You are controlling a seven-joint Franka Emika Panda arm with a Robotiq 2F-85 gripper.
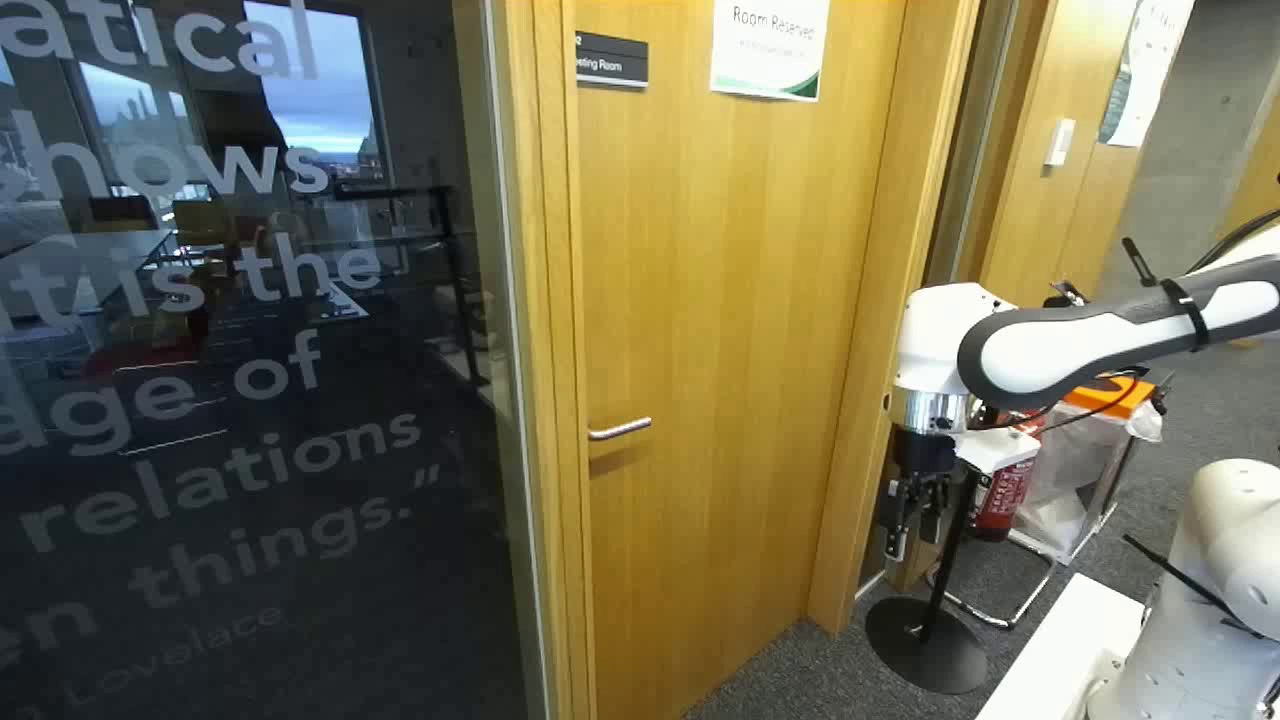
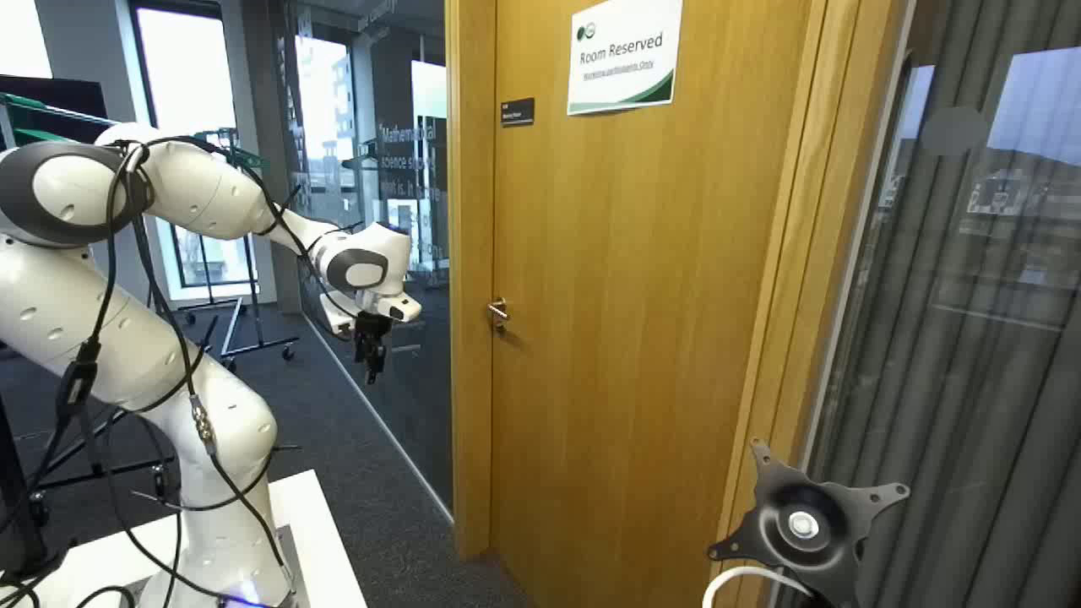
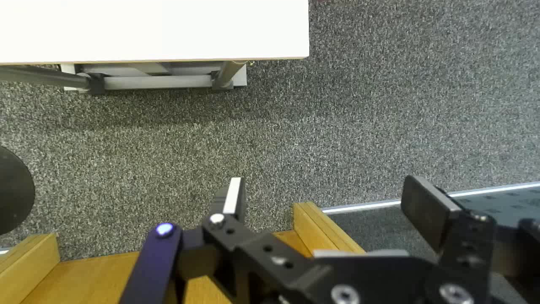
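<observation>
My gripper (image 3: 327,198) is open and empty, its two black fingers wide apart in the wrist view. It points down and touches nothing. It also hangs in mid-air in both exterior views (image 1: 913,530) (image 2: 372,367). Nearest to it is a closed wooden door (image 1: 740,330) with its wooden frame; the door shows in an exterior view too (image 2: 625,295). A metal lever handle (image 1: 620,429) sits on the door, also seen in an exterior view (image 2: 498,312). The handle is not visible in the wrist view, where the lower door (image 3: 97,274) and frame (image 3: 322,228) show.
A white table (image 3: 152,29) carries the arm's base. A black round stand base (image 1: 925,645) is on the carpet by the door frame. A fire extinguisher (image 1: 1003,495) and an orange-topped bin (image 1: 1070,480) stand behind. Glass walls (image 1: 250,500) flank the door. A black mount plate (image 2: 806,523) is in front.
</observation>
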